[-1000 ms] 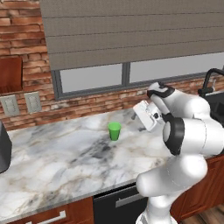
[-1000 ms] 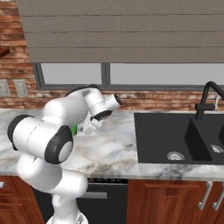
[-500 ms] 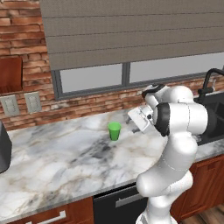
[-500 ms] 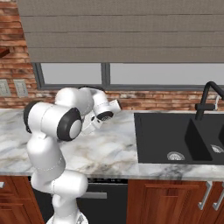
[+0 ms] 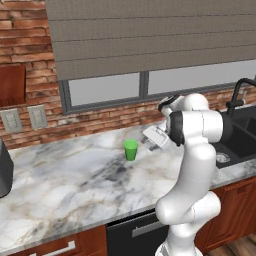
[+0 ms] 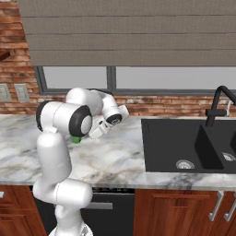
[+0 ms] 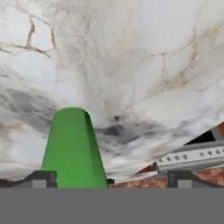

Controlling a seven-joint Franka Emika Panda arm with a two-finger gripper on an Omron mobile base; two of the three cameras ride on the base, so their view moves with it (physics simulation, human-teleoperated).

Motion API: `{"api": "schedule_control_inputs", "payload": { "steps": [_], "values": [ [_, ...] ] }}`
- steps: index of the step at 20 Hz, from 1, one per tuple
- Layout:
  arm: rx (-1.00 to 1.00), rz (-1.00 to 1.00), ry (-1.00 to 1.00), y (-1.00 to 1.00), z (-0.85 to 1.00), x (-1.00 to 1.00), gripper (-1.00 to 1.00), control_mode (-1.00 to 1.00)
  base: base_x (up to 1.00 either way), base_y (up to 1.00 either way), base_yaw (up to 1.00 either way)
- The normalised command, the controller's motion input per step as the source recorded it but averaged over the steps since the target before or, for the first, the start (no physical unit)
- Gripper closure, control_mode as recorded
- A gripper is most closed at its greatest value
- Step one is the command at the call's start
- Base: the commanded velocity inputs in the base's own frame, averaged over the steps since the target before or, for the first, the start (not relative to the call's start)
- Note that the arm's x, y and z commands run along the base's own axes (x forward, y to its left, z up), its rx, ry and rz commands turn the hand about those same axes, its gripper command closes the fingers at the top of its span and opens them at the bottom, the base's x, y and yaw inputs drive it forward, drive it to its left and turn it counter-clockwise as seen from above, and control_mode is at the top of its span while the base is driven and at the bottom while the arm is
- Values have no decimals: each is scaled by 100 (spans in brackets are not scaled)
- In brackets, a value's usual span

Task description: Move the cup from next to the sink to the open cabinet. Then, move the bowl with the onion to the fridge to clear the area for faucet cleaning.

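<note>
Two dark fingertips stand wide apart and empty as the gripper swings down and left from a second ago, closing on the cup upright on the counter, left of the sink, so the grasp looks imminent.

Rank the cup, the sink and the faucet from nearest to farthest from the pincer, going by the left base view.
1. The cup: on the marble counter, just left of the pincer.
2. The sink: to the right, past the arm.
3. The faucet: far right, behind the sink.
</note>
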Motion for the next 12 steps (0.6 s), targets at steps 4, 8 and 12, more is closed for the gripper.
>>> {"api": "schedule_control_inputs", "payload": {
  "steps": [4,8,12],
  "values": [
    [0,-2,-2,0,-15,29,-100,-100,0,0,0],
    [0,-10,-8,7,-24,36,-100,-100,0,0,0],
    [0,-9,-7,14,-18,24,-100,-100,0,0,0]
  ]
}}
